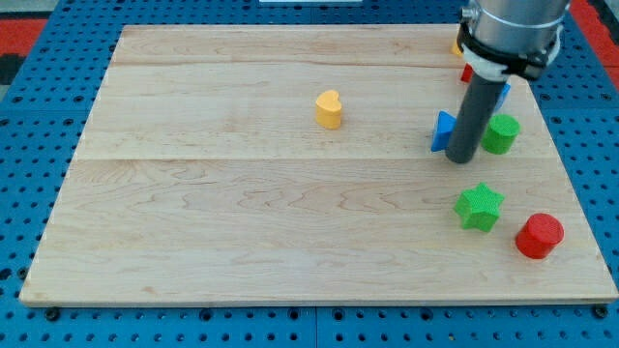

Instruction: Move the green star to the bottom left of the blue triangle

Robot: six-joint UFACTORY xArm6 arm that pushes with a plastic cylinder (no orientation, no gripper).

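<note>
In the camera view, the wooden bench [242,232] filled most of the frame, with a blue pegboard [29,145] around all its edges. My tip [461,159] stood on the board in the right half, at the end of the dark rod that came down from the arm at the view's top right. The arm carried no hand, so nothing was held.

The tip was just beside the blue triangle [443,132], on its right, and I could not tell if they touched. On the other side of the rod sat a green round block [501,134], very close to it. The green star [479,207] lay below the tip, toward the view's bottom, apart from it and to the lower right of the blue triangle. A red cylinder [539,236] stood near the star, on its lower right, not far from the bench's right edge.

A yellow heart-shaped block [329,108] stood alone near the middle top. Behind the arm, near the top right corner, small parts of a yellow block [456,44], a red block [466,72] and another blue block [503,94] showed; their shapes were hidden.

The left half of the bench and the wide strip along its bottom edge were open. The ground to the lower left of the blue triangle was also free.
</note>
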